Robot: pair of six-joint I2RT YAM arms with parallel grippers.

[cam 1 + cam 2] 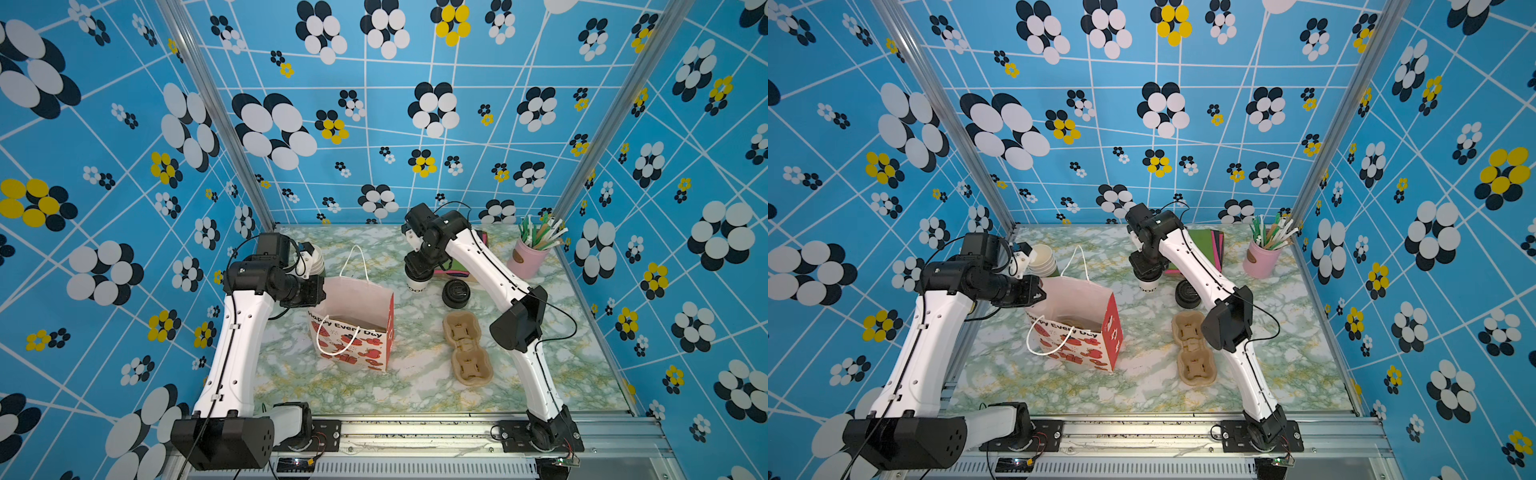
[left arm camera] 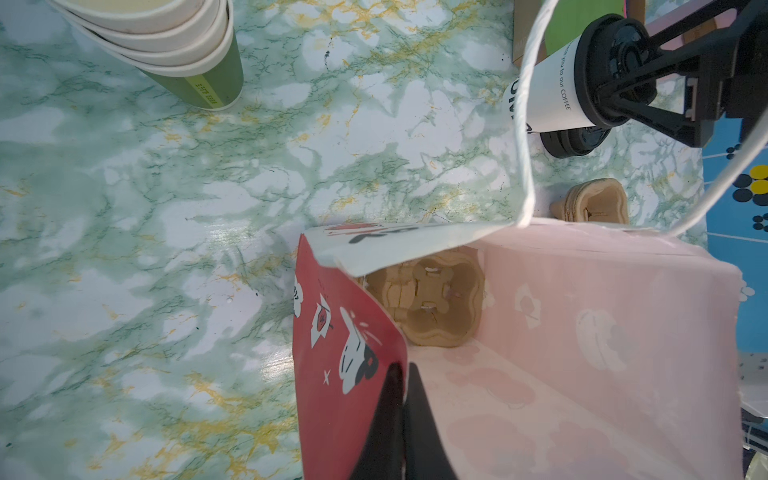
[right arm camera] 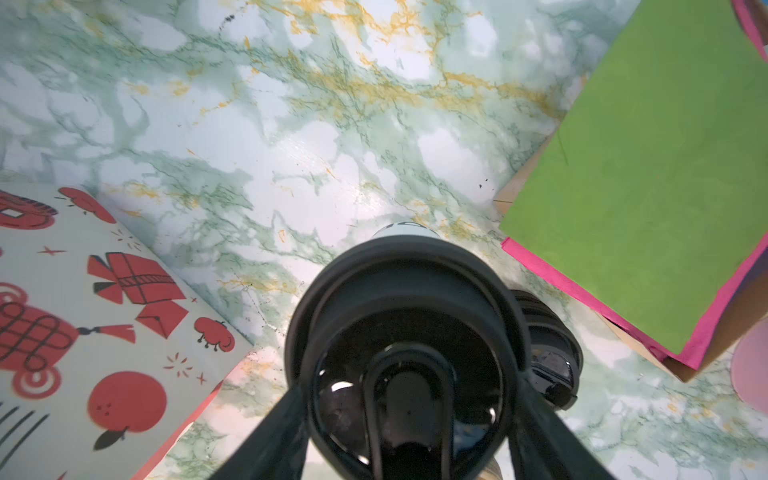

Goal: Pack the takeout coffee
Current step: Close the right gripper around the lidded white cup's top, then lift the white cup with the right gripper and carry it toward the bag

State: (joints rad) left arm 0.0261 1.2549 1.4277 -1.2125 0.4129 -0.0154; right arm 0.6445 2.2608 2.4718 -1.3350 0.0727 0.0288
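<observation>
The job is only partly done. The paper bag (image 1: 357, 353) is standing open on the table (image 1: 415, 386), and one brown cup carrier (image 2: 432, 303) is already lying at the bottom of it. The takeout coffee (image 1: 416, 285) is not in the bag yet. It is upright near the back of the table, just beside the stack of black lids (image 1: 456, 293) and a little way off from the bag's red side. The right gripper (image 3: 409, 399) is pointing straight down on top of the cup. Its fingers (image 3: 286, 419) are spread about as wide as the black lid and are hugging the lid on both sides, so it looks like it is gripping the cup by the lid (I cannot tell if the cup's bottom is off the table). The left gripper (image 2: 404, 374) is pressed tight together and is pinching the top edge of the bag's red side wall, which is keeping the bag's mouth open. What is left, I think, is carrying the cup over the bag and setting it down into the carrier. A second carrier (image 1: 467, 349) is lying on the table in front of the lids.
</observation>
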